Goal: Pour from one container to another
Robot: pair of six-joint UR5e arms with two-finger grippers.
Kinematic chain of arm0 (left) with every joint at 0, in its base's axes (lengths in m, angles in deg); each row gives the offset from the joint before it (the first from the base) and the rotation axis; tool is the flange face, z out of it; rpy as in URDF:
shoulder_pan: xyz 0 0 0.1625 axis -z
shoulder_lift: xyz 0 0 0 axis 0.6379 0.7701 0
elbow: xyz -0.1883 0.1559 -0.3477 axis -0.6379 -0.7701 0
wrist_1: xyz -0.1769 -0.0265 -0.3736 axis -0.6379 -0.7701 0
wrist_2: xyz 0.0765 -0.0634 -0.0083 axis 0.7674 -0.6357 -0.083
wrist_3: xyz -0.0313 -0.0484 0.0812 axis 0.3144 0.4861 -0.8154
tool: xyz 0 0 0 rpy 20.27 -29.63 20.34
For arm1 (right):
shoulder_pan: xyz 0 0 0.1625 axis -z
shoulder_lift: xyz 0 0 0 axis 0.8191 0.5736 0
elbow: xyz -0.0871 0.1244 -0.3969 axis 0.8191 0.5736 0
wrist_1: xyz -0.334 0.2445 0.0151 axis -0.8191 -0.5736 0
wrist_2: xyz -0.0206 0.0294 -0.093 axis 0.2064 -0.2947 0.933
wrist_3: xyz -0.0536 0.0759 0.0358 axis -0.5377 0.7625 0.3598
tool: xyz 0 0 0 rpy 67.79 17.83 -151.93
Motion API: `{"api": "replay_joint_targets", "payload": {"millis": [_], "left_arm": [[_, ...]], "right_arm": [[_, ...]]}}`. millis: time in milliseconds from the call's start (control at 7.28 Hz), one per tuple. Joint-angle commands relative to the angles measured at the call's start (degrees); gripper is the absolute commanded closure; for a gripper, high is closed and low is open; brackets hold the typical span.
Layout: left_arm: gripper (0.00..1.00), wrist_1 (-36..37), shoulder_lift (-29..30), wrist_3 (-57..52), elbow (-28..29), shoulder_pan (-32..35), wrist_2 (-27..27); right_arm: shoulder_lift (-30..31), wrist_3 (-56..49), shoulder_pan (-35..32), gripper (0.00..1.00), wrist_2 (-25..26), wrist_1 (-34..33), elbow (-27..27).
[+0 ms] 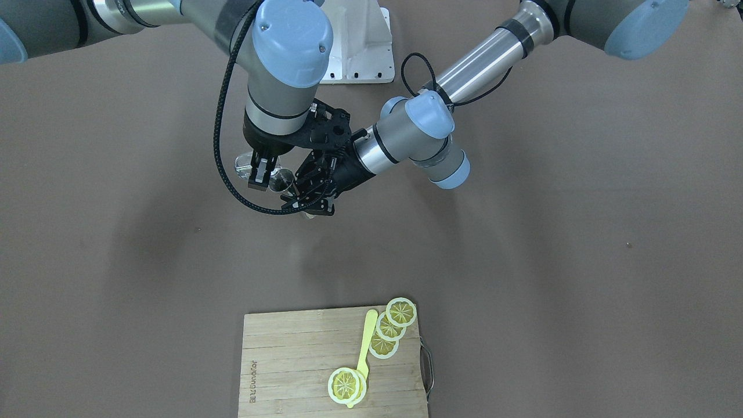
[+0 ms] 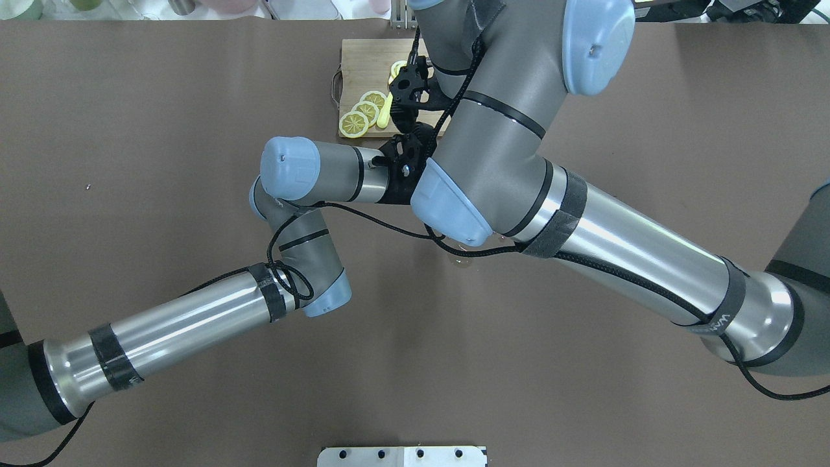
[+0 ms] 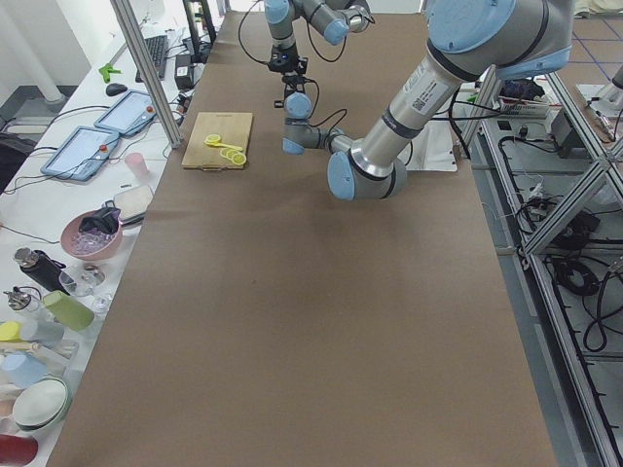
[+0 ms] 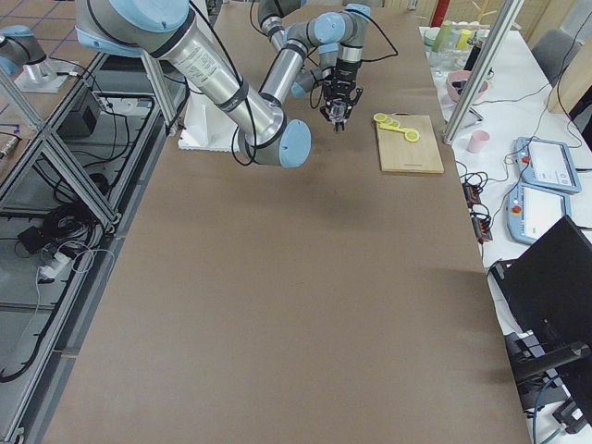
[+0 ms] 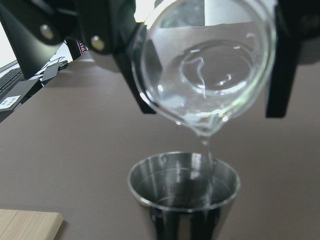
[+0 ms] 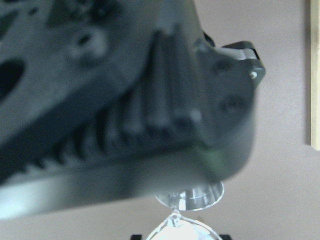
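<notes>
In the left wrist view the small clear glass cup [image 5: 207, 65] is tipped over between the black fingers [image 5: 131, 80] of my right gripper, which is shut on it. A thin clear stream runs from its lip into the open top of the dark grey metal jigger [image 5: 184, 192] just below. From the front, my right gripper [image 1: 261, 174] points down, shut on the glass, and my left gripper [image 1: 310, 203] reaches in beside it and holds the jigger. The right wrist view shows the jigger [image 6: 190, 196] under the blurred left hand.
A wooden cutting board [image 1: 290, 360] lies farther across the table, carrying lemon slices [image 1: 401, 312] and a yellow utensil [image 1: 365, 342]. The right arm's black cable [image 1: 223, 151] loops down beside the grippers. A white base plate [image 1: 360, 46] sits at the robot's side.
</notes>
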Motion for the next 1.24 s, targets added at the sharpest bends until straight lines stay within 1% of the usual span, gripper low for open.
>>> {"api": "replay_joint_targets", "payload": {"millis": [0, 412, 687, 824, 962, 1099], "left_arm": [[1.0, 0.0, 0.0, 0.0, -0.06, 0.0, 0.0], [1.0, 0.0, 0.0, 0.0, -0.15, 0.0, 0.0], [1.0, 0.0, 0.0, 0.0, -0.06, 0.0, 0.0], [1.0, 0.0, 0.0, 0.0, -0.15, 0.0, 0.0], [1.0, 0.0, 0.0, 0.09, -0.15, 0.0, 0.0], [1.0, 0.0, 0.0, 0.0, -0.15, 0.0, 0.0]], "right_arm": [[-1.13, -1.0, 0.0, 1.0, 0.31, -1.03, 1.08], [-0.97, -1.71, -0.26, 1.0, 0.31, -1.13, 0.56], [0.69, -1.79, -0.87, 1.0, 0.22, -0.69, -2.59], [3.05, -1.71, -0.96, 1.0, 0.14, 0.44, -5.57], [6.04, -1.18, -1.84, 1.0, -0.13, 5.67, -7.77], [7.89, -0.74, -2.19, 1.0, -0.39, 8.08, -9.36]]}}
